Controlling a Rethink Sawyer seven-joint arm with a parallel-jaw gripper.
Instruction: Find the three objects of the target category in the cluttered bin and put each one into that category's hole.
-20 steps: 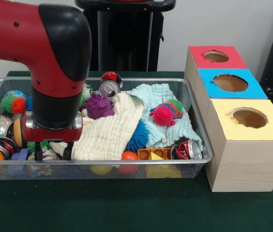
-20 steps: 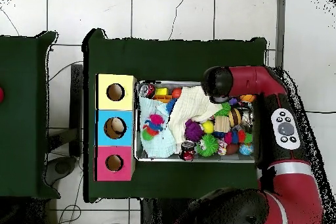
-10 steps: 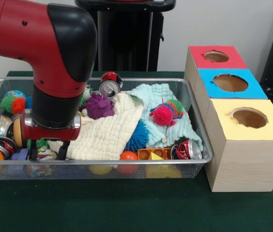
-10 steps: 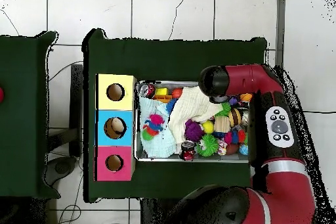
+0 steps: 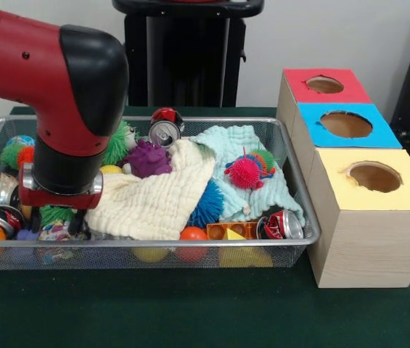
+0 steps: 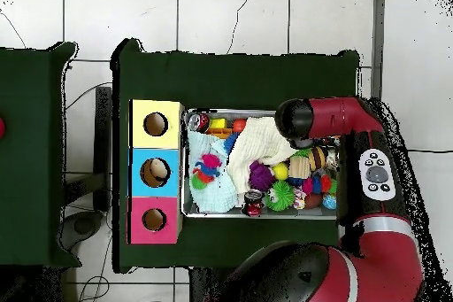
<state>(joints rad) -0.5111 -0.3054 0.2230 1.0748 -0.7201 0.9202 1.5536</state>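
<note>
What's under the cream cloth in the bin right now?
Poking out from under the cream cloth: a blue spiky ball at its right edge and an orange ball at its front. Whatever lies beneath the cloth's middle is covered and cannot be seen in either view.

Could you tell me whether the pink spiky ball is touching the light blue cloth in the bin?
Touching. In the front view the pink spiky ball rests right on the light blue cloth, with cloth visible all round it and no gap beneath.
</note>
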